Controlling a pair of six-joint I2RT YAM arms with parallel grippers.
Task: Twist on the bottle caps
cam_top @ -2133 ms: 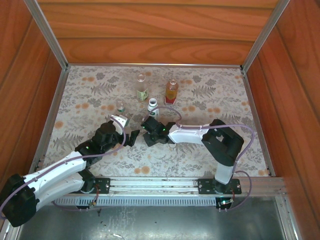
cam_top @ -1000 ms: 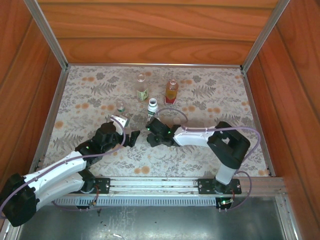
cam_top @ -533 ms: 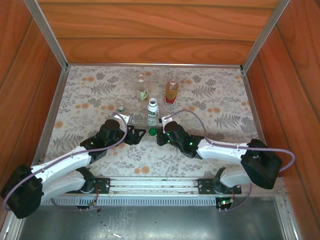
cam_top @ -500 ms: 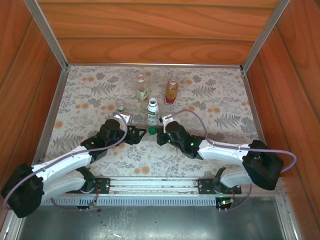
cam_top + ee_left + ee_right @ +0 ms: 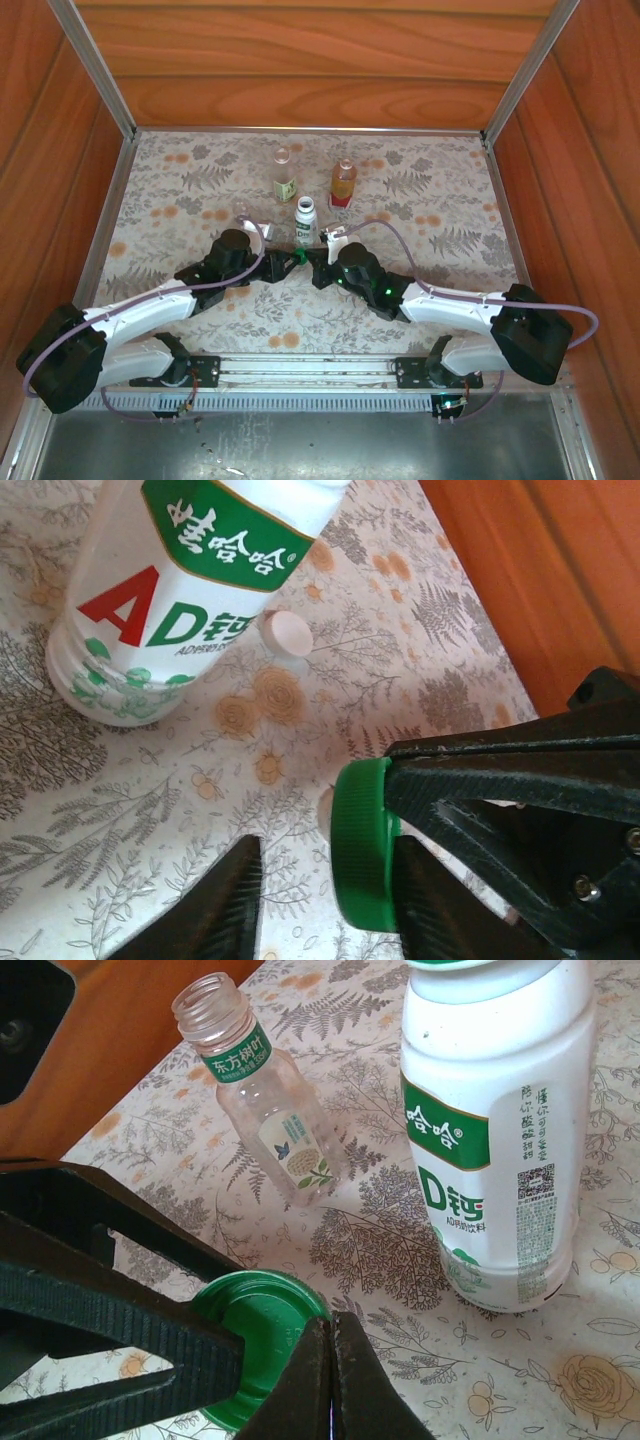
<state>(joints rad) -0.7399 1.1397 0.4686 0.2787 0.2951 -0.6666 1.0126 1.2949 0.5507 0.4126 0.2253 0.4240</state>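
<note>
Left tool [image 5: 325,875] astride right tool's [image 5: 330,1345] cap [image 5: 362,845]

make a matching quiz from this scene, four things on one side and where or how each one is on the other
1 green cap
2 white cap
3 white bottle
4 amber bottle

a back row, right side
b lying beside the white bottle
c between the left gripper and the right gripper
d upright, green-and-red label

Pairs: 1-c, 2-b, 3-d, 4-a
</note>
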